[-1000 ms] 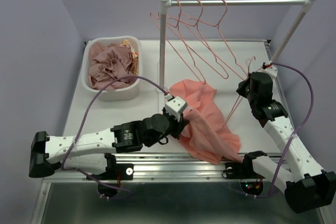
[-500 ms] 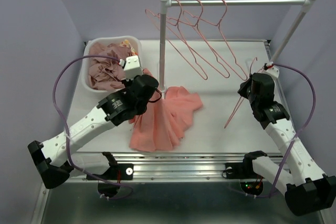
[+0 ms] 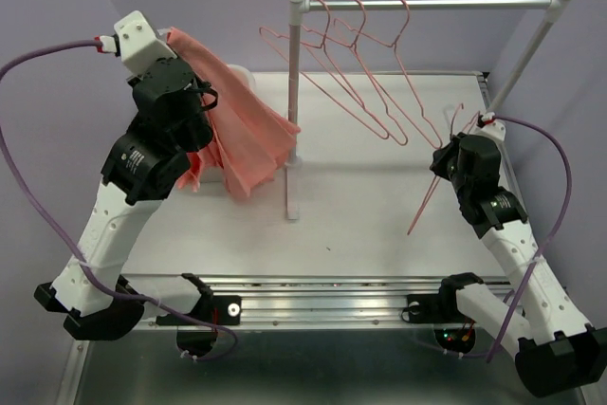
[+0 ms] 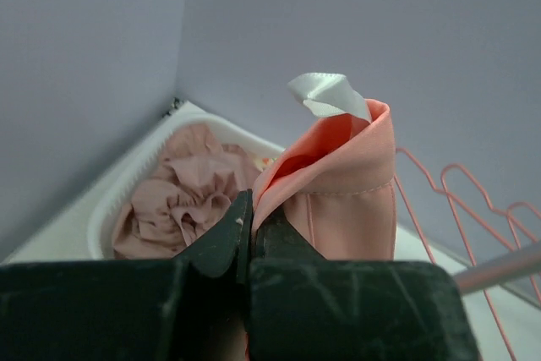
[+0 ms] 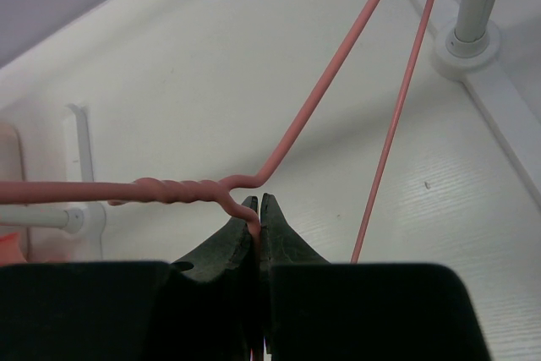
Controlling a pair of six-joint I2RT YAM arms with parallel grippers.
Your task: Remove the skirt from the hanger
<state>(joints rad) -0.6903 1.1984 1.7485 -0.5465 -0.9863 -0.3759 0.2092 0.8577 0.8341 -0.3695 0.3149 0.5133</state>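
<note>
The salmon skirt point(image 3: 248, 135) hangs free of the hanger, from my left gripper point(image 3: 201, 100), which is raised high at the far left. In the left wrist view that gripper point(image 4: 252, 209) is shut on a fold of the skirt point(image 4: 347, 183) at its waistband, where a white label sticks up. My right gripper point(image 3: 444, 160) stands at the right of the table, shut on the pink wire hanger point(image 3: 429, 194). In the right wrist view the jaws point(image 5: 258, 209) pinch the hanger point(image 5: 321, 95) just below its twisted neck. The hanger is bare and slants down toward the table.
A white bin point(image 4: 144, 166) of dusty-pink clothes sits below and ahead of the left gripper, mostly hidden in the top view. A clothes rack point(image 3: 427, 4) spans the back, its left post point(image 3: 294, 101) beside the skirt. Three pink hangers point(image 3: 365, 64) hang from it.
My left arm swung the skirt from the table's front edge up and to the far left, over the bin. The right gripper stayed almost still with the hanger.
</note>
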